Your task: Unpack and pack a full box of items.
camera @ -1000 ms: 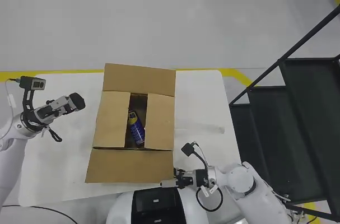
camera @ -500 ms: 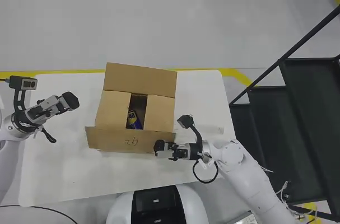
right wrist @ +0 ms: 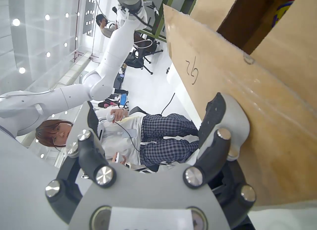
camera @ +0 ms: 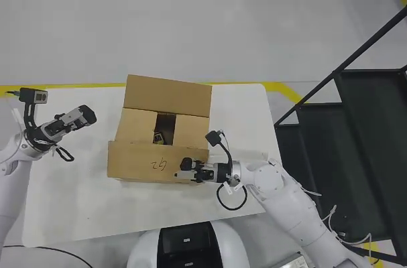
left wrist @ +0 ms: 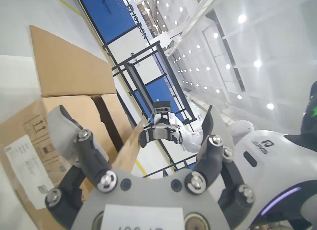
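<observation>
The white bench (camera: 76,194) carries the cardboard box (camera: 137,127) near its middle. The box's far flap is open and its two side flaps lie inward with a dark gap between them. The near flap (camera: 149,163) — a handwritten number on it — stands raised. The right gripper (camera: 185,167) is spread wide and holds nothing, with one finger flat against that flap's outer face. The left gripper (camera: 86,115) hangs off the box's left side, apart from it — also wide and empty. A blue-and-yellow item (right wrist: 281,14) shows in the gap.
</observation>
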Robot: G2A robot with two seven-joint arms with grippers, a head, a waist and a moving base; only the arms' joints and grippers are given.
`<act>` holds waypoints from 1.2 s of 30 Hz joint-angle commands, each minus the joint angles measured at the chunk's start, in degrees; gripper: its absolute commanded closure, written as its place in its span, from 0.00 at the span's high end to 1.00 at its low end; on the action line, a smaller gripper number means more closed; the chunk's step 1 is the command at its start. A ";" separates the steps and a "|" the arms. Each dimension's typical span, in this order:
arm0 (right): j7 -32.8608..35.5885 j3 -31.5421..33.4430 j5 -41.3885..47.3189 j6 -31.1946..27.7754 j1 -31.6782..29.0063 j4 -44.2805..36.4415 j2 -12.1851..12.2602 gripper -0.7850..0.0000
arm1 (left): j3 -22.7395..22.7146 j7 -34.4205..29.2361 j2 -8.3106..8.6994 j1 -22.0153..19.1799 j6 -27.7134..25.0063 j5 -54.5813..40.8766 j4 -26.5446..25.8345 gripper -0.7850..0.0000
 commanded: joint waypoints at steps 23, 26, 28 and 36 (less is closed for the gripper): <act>-0.58 0.36 -2.56 2.43 -0.36 -2.75 1.06 1.00 | 16.37 18.32 -7.31 -16.90 -1.34 12.94 19.29 1.00; -0.92 0.85 -2.23 1.75 -0.97 -2.89 1.26 1.00 | 19.28 17.09 -9.19 -20.83 -3.23 12.57 24.50 1.00; -1.05 1.20 -1.98 1.48 -1.39 -2.93 1.41 1.00 | 20.71 16.22 -10.29 -23.06 -4.57 12.30 27.72 1.00; -0.94 1.72 -1.49 1.04 -1.69 -3.38 1.79 1.00 | 25.91 19.31 -14.82 -28.80 -10.04 14.99 37.65 1.00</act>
